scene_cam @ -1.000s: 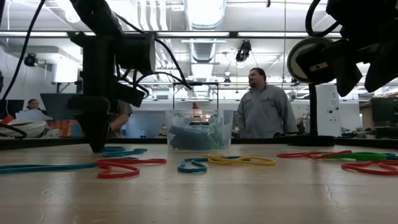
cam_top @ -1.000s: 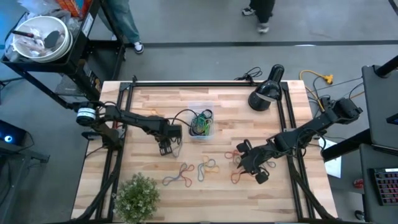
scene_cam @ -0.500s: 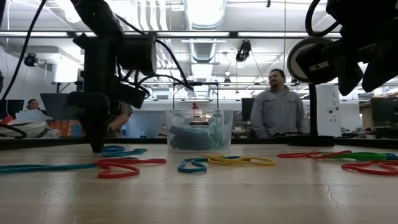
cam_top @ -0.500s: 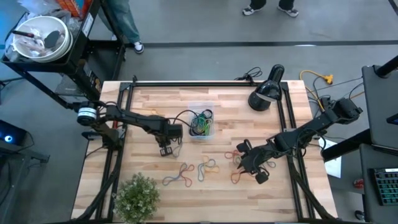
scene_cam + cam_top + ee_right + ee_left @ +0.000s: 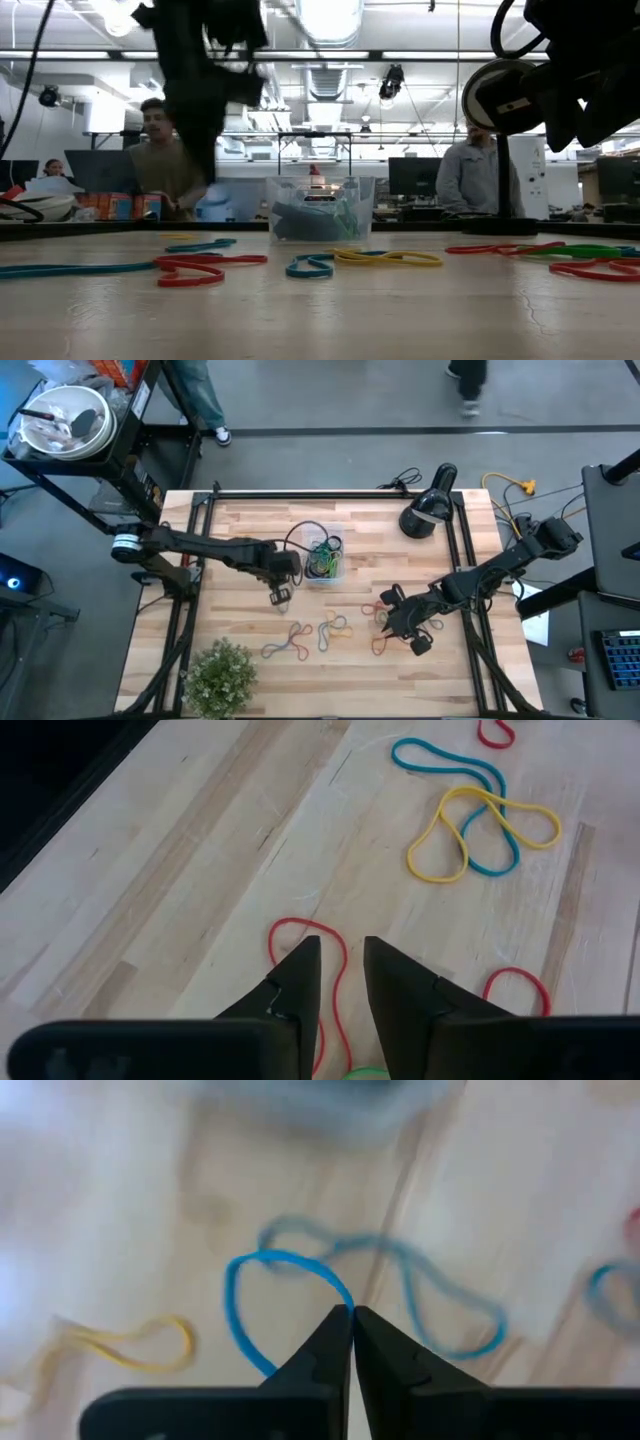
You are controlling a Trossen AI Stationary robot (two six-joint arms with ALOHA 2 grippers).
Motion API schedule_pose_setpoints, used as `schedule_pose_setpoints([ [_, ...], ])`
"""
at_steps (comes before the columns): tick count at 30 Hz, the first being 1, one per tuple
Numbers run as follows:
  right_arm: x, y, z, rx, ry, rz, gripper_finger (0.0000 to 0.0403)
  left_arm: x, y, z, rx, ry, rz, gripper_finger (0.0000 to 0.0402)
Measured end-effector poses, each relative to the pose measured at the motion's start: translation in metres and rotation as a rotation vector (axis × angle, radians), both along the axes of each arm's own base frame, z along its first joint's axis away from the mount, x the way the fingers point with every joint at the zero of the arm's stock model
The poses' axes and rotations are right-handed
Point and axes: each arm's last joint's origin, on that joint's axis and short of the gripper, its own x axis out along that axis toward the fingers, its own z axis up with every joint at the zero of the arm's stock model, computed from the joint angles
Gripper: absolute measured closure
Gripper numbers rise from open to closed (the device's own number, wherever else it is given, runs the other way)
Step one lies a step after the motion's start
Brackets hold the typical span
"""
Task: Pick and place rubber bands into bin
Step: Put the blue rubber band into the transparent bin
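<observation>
Lifted since before, left gripper (image 5: 351, 1312) jaws clamp blue rubber band (image 5: 262, 1280); right's apart.

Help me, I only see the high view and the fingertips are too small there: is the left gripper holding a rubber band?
Observer: Yes. Its wrist view shows the left gripper shut on a blue rubber band.
Operator: Is it off the table?
Observer: The low view shows that arm raised above the table.
Operator: And the right gripper?
Observer: Its wrist view shows the right gripper open, with a strand of a red rubber band between its fingers.
</observation>
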Motion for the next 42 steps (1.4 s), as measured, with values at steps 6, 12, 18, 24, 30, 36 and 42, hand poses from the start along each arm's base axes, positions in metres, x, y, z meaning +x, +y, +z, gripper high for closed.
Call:
schedule_pose_setpoints([
  [6, 0.000, 0.000, 0.000, 0.000, -0.006, 0.002, 0.0334, 0.016, -0.001, 0.041, 0.125, -0.146, -0.051, 0.0401],
  [12, 0.001, 0.000, 0.001, 0.003, -0.012, 0.002, 0.0335, 0.041, 0.007, 0.052, 0.206, -0.308, -0.128, 0.0401],
  [18, 0.001, 0.000, 0.001, 0.005, -0.014, 0.002, 0.0335, 0.058, 0.028, 0.040, 0.255, -0.334, -0.119, 0.0401],
  [24, 0.000, 0.000, 0.000, 0.008, -0.008, -0.004, 0.0335, 0.068, 0.053, 0.021, 0.264, -0.306, -0.055, 0.0401],
  [30, 0.000, 0.000, -0.002, 0.007, -0.003, -0.006, 0.0335, 0.071, 0.064, 0.009, 0.264, -0.274, -0.028, 0.0401],
  [36, 0.000, 0.000, -0.002, 0.006, -0.002, -0.006, 0.0335, 0.075, 0.065, 0.008, 0.274, -0.298, -0.034, 0.0401],
  [42, 0.000, 0.000, -0.002, 0.007, -0.002, -0.007, 0.0335, 0.078, 0.066, 0.011, 0.279, -0.345, -0.024, 0.0402],
])
